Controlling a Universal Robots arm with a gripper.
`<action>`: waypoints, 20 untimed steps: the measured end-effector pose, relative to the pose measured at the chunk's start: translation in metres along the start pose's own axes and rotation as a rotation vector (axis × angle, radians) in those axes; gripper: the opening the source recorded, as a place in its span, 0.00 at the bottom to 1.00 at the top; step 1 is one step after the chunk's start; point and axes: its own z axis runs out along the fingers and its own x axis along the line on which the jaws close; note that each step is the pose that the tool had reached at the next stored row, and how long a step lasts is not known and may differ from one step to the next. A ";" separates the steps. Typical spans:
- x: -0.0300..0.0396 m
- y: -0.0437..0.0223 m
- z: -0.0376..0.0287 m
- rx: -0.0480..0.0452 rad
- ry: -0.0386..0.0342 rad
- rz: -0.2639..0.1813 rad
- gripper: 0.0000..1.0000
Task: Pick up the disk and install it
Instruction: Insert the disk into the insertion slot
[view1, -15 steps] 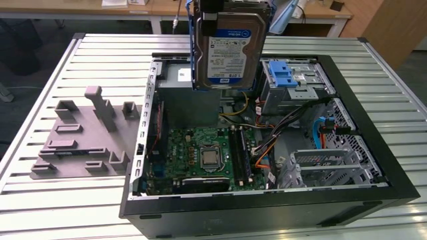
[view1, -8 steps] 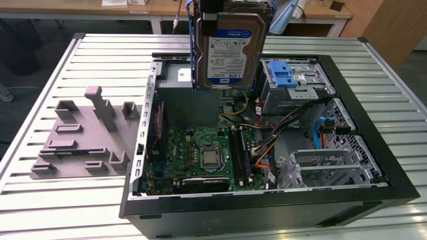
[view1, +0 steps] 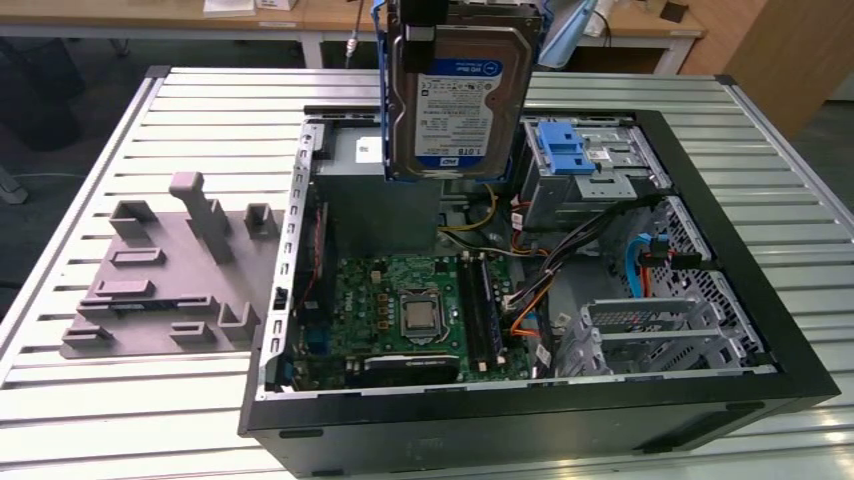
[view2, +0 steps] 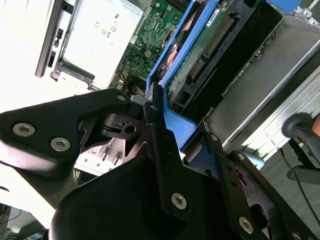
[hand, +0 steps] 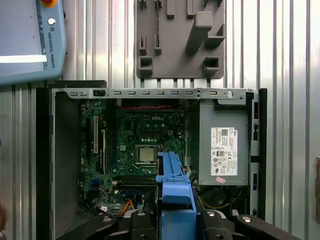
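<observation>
The disk (view1: 461, 100) between my matt black fingers (view2: 159, 145) is smooth silver metal, paper-labelled, framed in glossy blue plastic. Below the disk: matt black computer case (view1: 534, 430), ribbed bare-metal table (view1: 134, 410).

The disk (view1: 461, 100) is a flat silver-grey rectangle with a white-and-blue label (view1: 458, 115) on 1 broad face and a blue plastic frame (view1: 391, 120) along its edges. It hangs on end, long side vertical, straight down from the tool (view2: 177, 131), whose 2 fingers clamp the near end of the frame. In the second wrist view its other face shows a green circuit board (view2: 200, 54). In the first wrist view it is seen edge-on, the blue frame jutting out beyond the tool.
</observation>
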 end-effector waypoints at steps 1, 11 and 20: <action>0.0000 0.0000 0.0000 0.0000 -0.0001 0.000 0.36; 0.0167 -0.0003 0.0003 0.0000 0.0000 0.000 0.36; 0.0223 -0.0116 0.0005 0.0000 0.0000 0.000 0.36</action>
